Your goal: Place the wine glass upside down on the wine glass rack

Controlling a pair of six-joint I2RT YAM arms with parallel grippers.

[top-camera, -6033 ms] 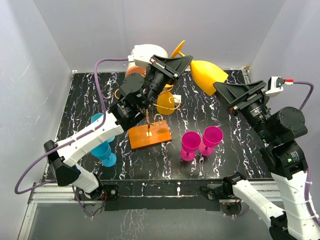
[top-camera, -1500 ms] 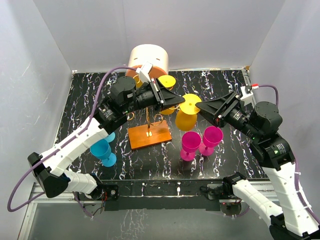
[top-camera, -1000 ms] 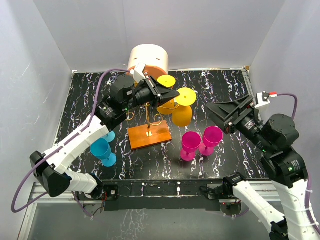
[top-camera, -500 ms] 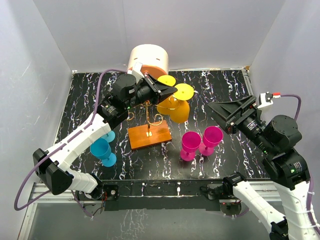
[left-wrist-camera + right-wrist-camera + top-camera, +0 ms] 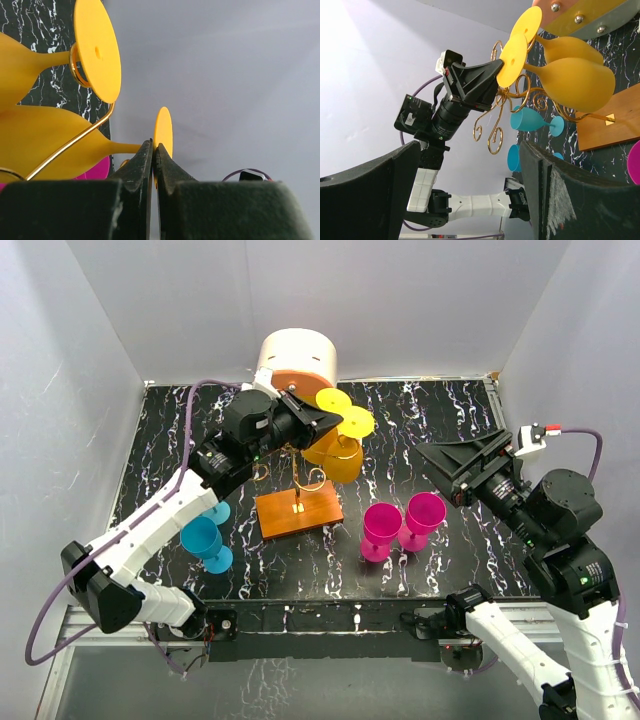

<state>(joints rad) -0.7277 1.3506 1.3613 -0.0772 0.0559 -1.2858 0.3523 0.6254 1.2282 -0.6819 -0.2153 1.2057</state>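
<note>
My left gripper [image 5: 333, 420] is shut on the round foot [image 5: 163, 129] of a yellow wine glass [image 5: 340, 462]. It holds the glass foot-up and tilted against the gold wire wine glass rack [image 5: 300, 472]. The rack stands on a flat orange base [image 5: 298, 512]. A gold arm [image 5: 70, 145] crosses the held glass's bowl [image 5: 47, 142]. A second yellow glass [image 5: 25, 62] hangs upside down, its foot [image 5: 333, 400] in a gold ring. My right gripper [image 5: 437, 476] is open and empty, off to the right of the rack. Its wrist view shows the held glass [image 5: 577, 82] and the left gripper [image 5: 490, 75].
A big cream-and-orange cylinder [image 5: 297, 355] stands behind the rack. Two pink glasses [image 5: 381, 528] [image 5: 424, 512] stand upright right of the orange base. Two blue glasses [image 5: 205, 538] stand under my left arm. White walls enclose the black marbled table [image 5: 450, 410].
My right gripper let go of the yellow glass and drew back to the right. My left gripper, holding the foot, has carried the glass left, closer to the rack's post.
</note>
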